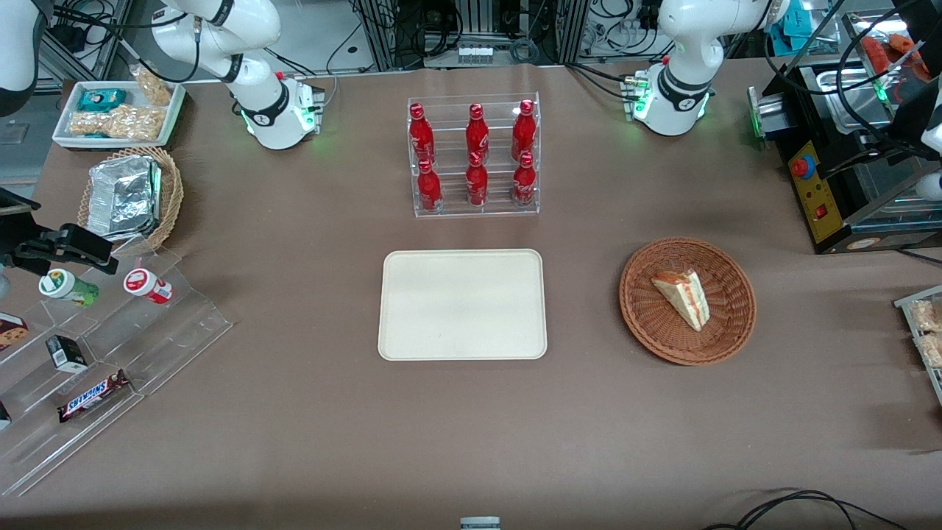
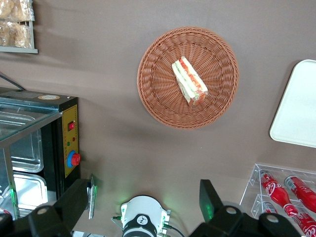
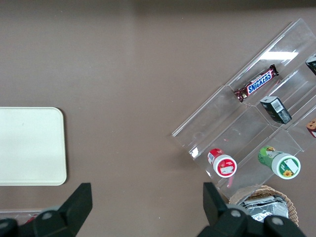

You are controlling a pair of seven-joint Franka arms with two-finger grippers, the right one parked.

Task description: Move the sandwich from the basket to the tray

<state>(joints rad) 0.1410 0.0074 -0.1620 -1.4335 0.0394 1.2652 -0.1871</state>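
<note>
The sandwich [image 1: 682, 296], a pale wedge with red-orange and green filling, lies in the round reddish-brown wicker basket [image 1: 640, 324] toward the working arm's end of the table. The cream rectangular tray [image 1: 462, 304] lies flat beside the basket at the table's middle, with nothing on it. In the left wrist view the sandwich [image 2: 189, 82] lies in the basket [image 2: 153, 98], and a corner of the tray [image 2: 298, 106] shows. My left gripper [image 2: 143, 202] is open and empty, high above the table, well apart from the basket and farther from the front camera than it.
A clear rack of red bottles [image 1: 475, 156] stands farther from the front camera than the tray. A black and steel machine [image 1: 824, 184] stands near the working arm's base [image 1: 673, 96]. A rack of snacks [image 1: 923, 331] sits at the table edge beside the basket.
</note>
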